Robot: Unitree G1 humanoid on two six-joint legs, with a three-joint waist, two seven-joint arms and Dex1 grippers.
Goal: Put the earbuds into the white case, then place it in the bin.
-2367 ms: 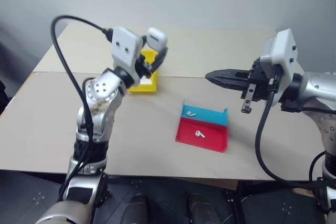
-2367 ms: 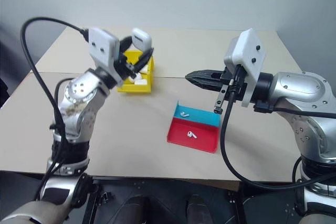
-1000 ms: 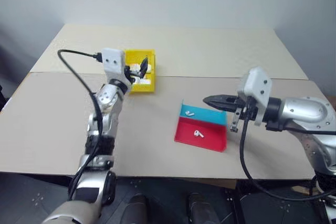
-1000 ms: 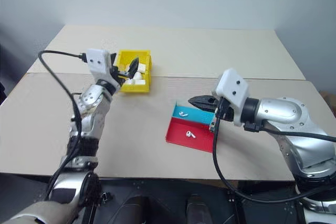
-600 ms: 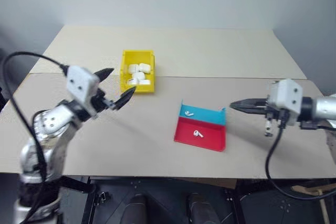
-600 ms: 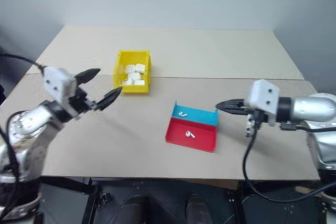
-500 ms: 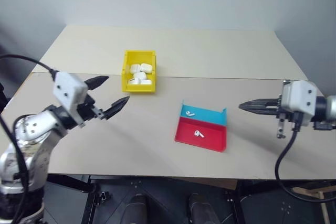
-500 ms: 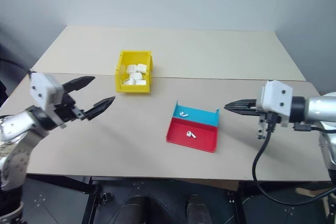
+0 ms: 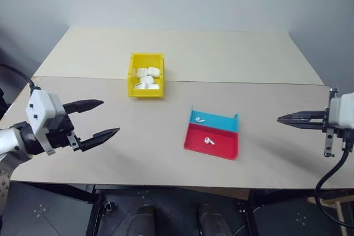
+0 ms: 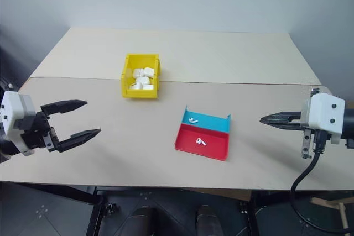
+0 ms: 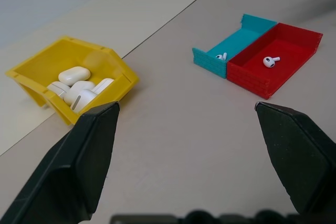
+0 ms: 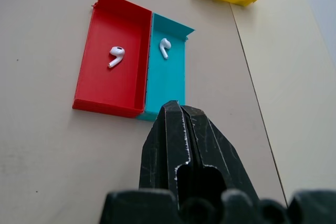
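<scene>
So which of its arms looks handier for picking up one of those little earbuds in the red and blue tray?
Probably the right. Its pincer points at the tray from that side, though it is shut and must open first. The left pincer is open, but sits farther off, across the table, nearer the yellow bin.

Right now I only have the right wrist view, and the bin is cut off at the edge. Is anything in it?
Observer: Yes, several white cases lie piled in the bin.
Operator: Is the left gripper holding one?
Observer: No, the left gripper is wide open and empty.
Operator: Where is it?
Observer: Over the near left part of the table, well apart from the bin.
</scene>
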